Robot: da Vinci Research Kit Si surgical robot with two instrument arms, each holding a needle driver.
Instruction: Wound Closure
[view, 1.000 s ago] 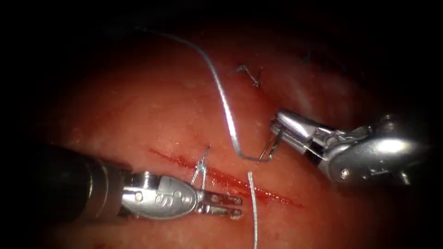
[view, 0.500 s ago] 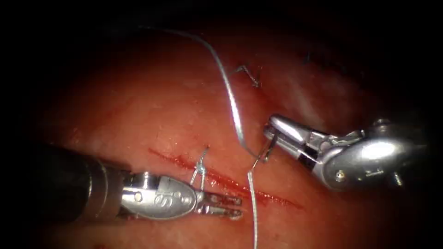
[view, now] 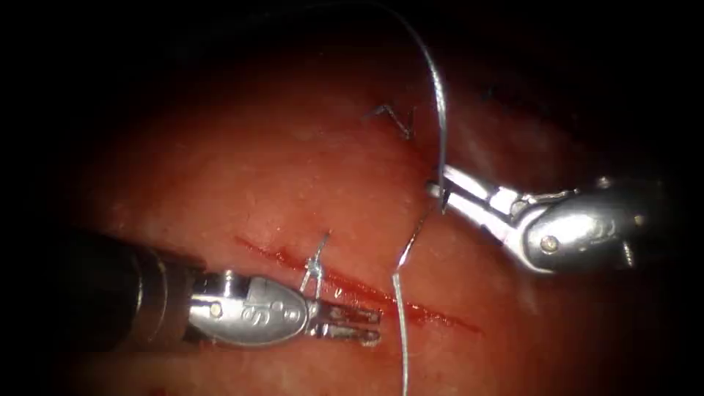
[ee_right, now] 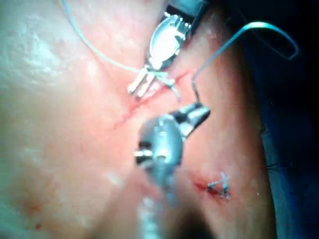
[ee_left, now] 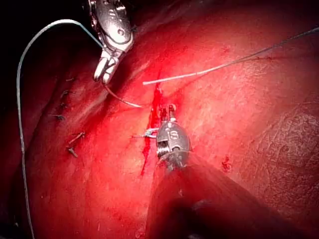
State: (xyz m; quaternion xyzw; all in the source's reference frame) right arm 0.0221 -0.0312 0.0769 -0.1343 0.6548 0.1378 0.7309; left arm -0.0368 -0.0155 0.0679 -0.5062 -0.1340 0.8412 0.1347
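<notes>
Broadly, the tissue (view: pixel 242 169) carries a red cut (view: pixel 367 290) with one knot (view: pixel 317 265) tied; the left tool (view: pixel 356 326) rests by it, jaws slightly spread, holding nothing (likely waiting). The right tool (view: pixel 438 192) pinches the needle (view: pixel 411 242) near its tail, clear of tissue, thread (view: pixel 440 95) arching above

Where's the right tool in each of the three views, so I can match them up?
Endoscope view: right tool comes in from the right, above the cut, gripping the needle.
Left wrist view: right tool beyond the cut, needle curving from its jaws.
Right wrist view: right tool close up, its end beside the cut.
Shared landmark: the cut.
</notes>
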